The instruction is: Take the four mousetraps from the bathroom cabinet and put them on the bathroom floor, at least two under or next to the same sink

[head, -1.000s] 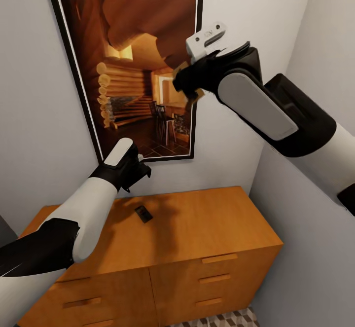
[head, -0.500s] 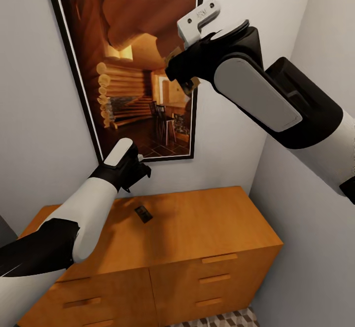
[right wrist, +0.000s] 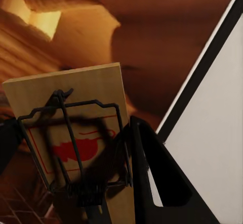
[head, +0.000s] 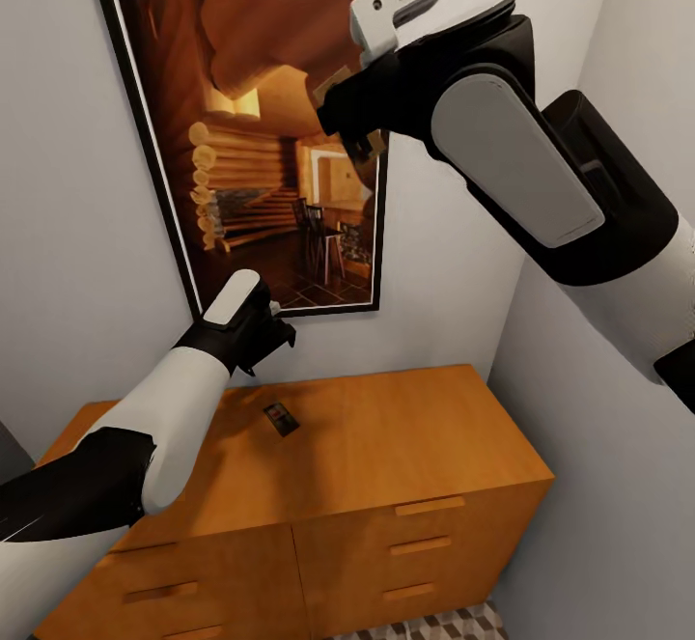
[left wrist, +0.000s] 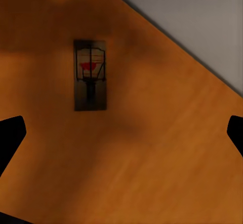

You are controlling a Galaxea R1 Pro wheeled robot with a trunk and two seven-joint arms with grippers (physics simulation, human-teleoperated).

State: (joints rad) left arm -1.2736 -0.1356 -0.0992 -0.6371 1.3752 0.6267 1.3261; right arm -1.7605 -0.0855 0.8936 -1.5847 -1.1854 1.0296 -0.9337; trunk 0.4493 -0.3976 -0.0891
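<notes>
1. The framed picture (head: 261,138) hangs on the wall above the cabinet (head: 386,457).
2. The right gripper (head: 359,143), raised before that frame, has its fingers (right wrist: 152,168) clenched on a mousetrap (right wrist: 76,133).
3. The left gripper (head: 265,331) hovers, fingers spread, over another mousetrap (head: 281,419) lying flat on the cabinet top.

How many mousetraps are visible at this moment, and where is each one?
2. One mousetrap lies flat on top of the cabinet, below the left gripper. The other is held in the right gripper, raised before the framed picture. Others may be hidden.
</notes>
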